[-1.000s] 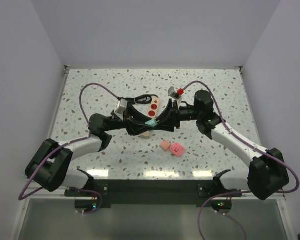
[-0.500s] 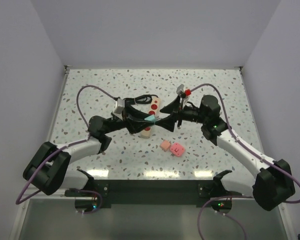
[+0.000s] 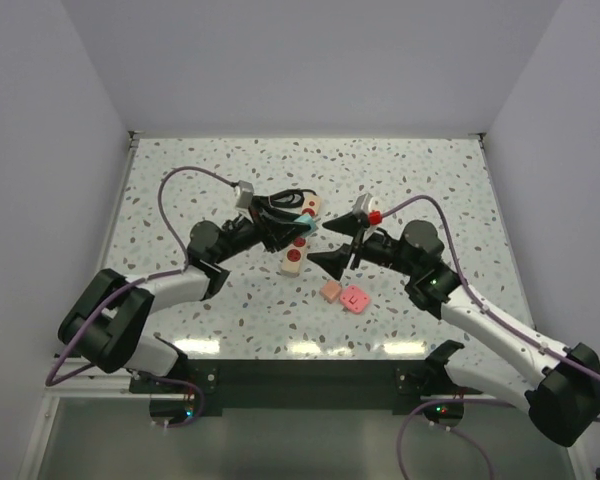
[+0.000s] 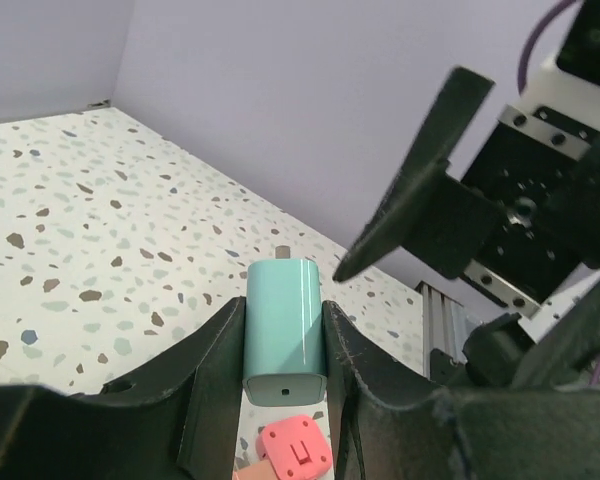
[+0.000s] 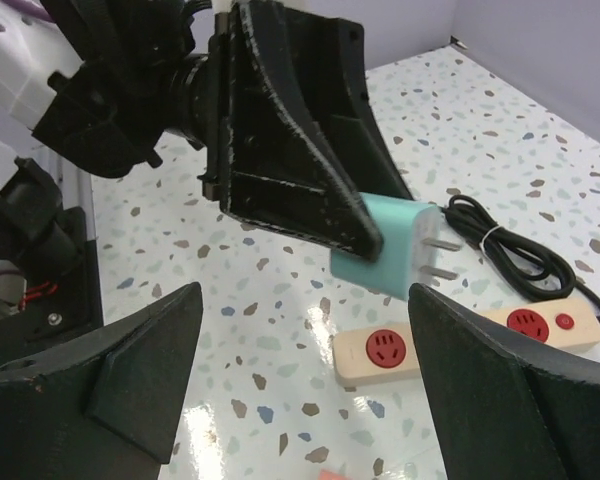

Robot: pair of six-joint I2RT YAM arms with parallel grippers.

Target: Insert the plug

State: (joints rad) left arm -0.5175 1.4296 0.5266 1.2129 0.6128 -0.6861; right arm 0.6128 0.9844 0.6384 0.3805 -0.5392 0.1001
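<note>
1. Terrazzo table, white with dark specks, carried all the things, and plain walls closed it on three sides.
2. From the left side the left gripper reached to the middle of the table, its two black fingers pressed on the sides of the plug.
3. Opposite to it was the right gripper, near but not touching, with the jaws spread wide and nothing between them. In the left wrist view one of its fingers crossed the picture beyond the plug.
4. A cream power strip with red sockets lay flat on the table under both grippers. From above, the left gripper hid its middle part.
5. A black cord, tied in a bundle, lay just beside the strip on the far side.
6. The teal plug hung in the air above the strip and apart from it. Its two metal prongs were bare and pointed sideways, not into a socket. One left finger covered part of its body in the right wrist view.
7. Two small pink blocks lay touching each other on the table, near the strip's nearer end.
</note>
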